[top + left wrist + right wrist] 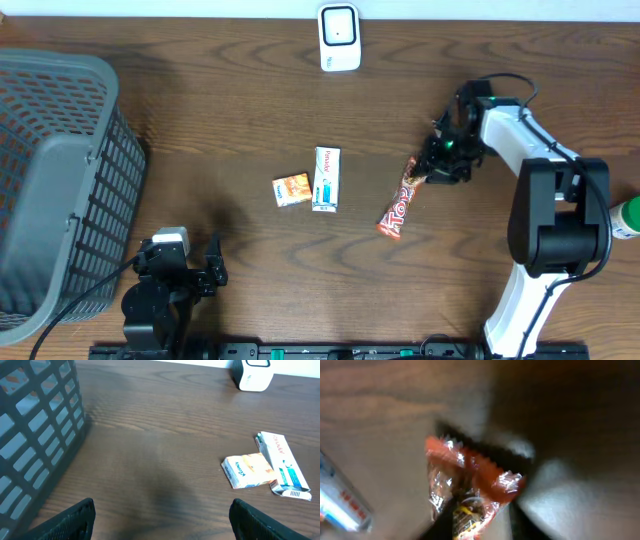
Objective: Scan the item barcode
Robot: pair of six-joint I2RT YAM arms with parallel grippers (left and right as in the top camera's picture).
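1. Setting: a dark wood-grain counter, with a grey plastic mesh basket at the left of the frame and a white box-shaped barcode scanner at top centre.
2. Item: a long candy bar in a red-orange foil wrapper lies flat on the counter, right of centre and well apart from the scanner.
3. My right gripper is at the bar's upper end. In the wrist view the wrapper's crimped edge sits between my fingers, but the blur hides whether the jaws have clamped; I cannot tell.
4. My left gripper hangs at lower left with its jaws wide apart, holding nothing.
5. Bystanders: a small orange carton and a white-and-teal carton lie side by side at centre.
6. Progress: early, as I judge it. The bar has been reached but not lifted. Carrying it to the scanner and presenting its barcode are left to do.
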